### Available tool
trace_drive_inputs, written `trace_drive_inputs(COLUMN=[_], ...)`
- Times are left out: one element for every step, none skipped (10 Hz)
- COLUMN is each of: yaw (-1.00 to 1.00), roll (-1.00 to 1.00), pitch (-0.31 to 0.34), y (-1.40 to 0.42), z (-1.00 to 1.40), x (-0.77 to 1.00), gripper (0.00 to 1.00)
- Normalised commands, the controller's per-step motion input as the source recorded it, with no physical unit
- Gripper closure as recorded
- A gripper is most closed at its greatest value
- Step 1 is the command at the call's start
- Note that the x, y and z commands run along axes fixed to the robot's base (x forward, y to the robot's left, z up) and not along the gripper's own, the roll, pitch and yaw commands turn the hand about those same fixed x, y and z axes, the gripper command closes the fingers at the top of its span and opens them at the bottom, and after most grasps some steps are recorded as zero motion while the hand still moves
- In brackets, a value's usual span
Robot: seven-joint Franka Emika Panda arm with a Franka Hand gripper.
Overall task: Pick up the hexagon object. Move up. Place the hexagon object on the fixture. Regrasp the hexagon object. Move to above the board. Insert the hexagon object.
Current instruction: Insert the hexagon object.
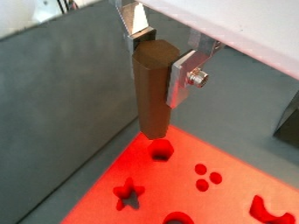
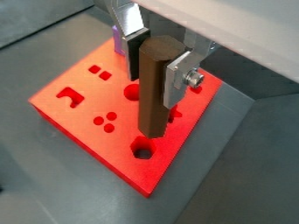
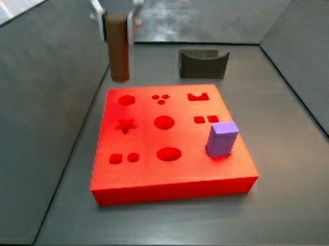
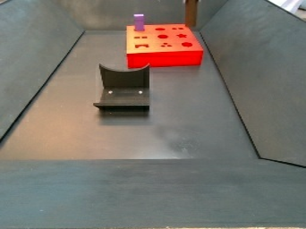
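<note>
Silver plate fingers (image 2: 184, 72) of the gripper (image 2: 158, 54) clamp the slim brown hexagon peg (image 2: 156, 87) upright over the glossy red square board (image 2: 82, 109).

A lab test rig: bare grey walled bin, red board (image 3: 174, 144) of shaped cut-outs, gripper (image 2: 158, 61) above, fixture (image 4: 123, 88) centre-frame

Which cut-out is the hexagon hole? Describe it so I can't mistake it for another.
Start at the red board. The hand holds the brown hexagon object upright above its far corner. The hexagon hole lies in that corner, just under the peg's tip; in a wrist view it is six-sided, unlike the three small round dots beside it.
</note>
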Motion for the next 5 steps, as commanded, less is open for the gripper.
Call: trace_drive_inputs(yaw=[0.00, -0.11, -0.34, -0.43, -0.39], roll=[-0.17, -0.17, 0.00, 0.03, 0.03], pitch=[-0.083, -0.070, 0.050, 0.091, 0.086], y=[0.00, 0.12, 0.18, 0.15, 0.07], z=[-0.79, -0.76, -0.81, -0.90, -0.82], x=[0.05, 0.19, 0.23, 0.18, 0.11], gripper=[1.00, 1.00, 1.00, 1.00, 1.00])
